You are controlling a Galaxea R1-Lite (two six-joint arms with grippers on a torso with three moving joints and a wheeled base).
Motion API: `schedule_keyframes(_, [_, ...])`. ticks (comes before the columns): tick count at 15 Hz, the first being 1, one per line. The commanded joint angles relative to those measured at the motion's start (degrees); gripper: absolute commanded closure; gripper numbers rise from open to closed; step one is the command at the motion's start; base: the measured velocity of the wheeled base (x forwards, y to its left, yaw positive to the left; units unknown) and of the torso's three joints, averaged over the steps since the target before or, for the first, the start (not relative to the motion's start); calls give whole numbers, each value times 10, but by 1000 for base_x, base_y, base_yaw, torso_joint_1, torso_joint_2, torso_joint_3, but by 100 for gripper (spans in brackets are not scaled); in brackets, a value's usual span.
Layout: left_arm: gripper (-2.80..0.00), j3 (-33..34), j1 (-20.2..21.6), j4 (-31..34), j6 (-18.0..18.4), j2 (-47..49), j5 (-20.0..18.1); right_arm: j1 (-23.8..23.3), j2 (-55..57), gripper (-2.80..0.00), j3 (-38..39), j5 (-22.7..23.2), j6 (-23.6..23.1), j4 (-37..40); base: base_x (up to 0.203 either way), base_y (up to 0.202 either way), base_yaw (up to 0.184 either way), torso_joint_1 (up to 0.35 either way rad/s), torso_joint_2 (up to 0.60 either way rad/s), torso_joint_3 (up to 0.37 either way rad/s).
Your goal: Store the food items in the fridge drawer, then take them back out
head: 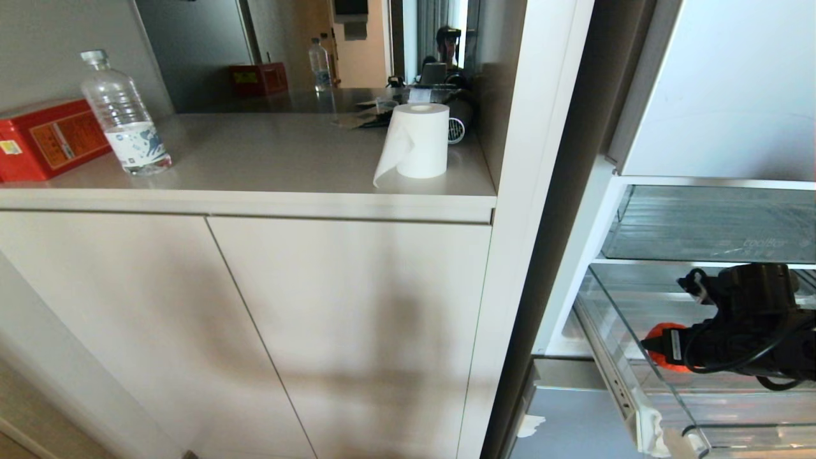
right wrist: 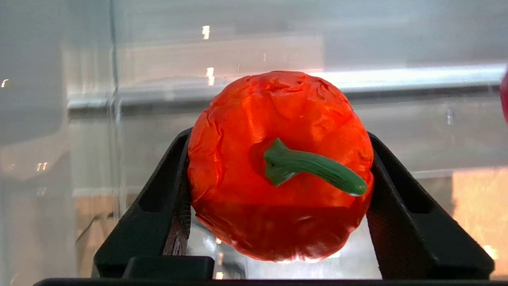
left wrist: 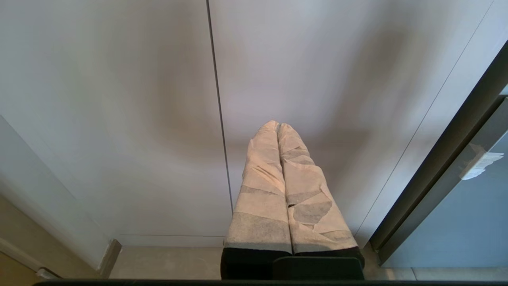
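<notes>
I see right gripper (right wrist: 279, 171) at 4 o'clock inside fridge drawer (head: 628, 331), fingers clamping orange-red fruit (right wrist: 278, 119); left gripper (left wrist: 278, 129) parked, closed.

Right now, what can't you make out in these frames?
- Head view: most of the orange-red fruit, behind the right end effector.
- Right wrist view: whether its fingers actually press the fruit; a red item, cut by the frame edge.
- Fridge drawer: cut by the head view's right edge.
</notes>
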Motion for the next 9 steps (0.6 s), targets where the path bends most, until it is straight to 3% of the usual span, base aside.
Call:
schedule_keyframes(1, [0, 0, 0, 0, 0, 0, 1, 0, -47, 0, 8, 2, 1, -2, 0, 0, 0, 0, 0, 0])
schedule_keyframes(5, [0, 0, 0, 0, 0, 0, 0, 0, -191, 0, 41, 1, 5, 11, 0, 0, 0, 0, 0, 0])
schedule_keyframes(9, [0, 0, 0, 0, 0, 0, 1, 0, -383, 0, 59, 2, 4, 100, 0, 0, 0, 0, 0, 0])
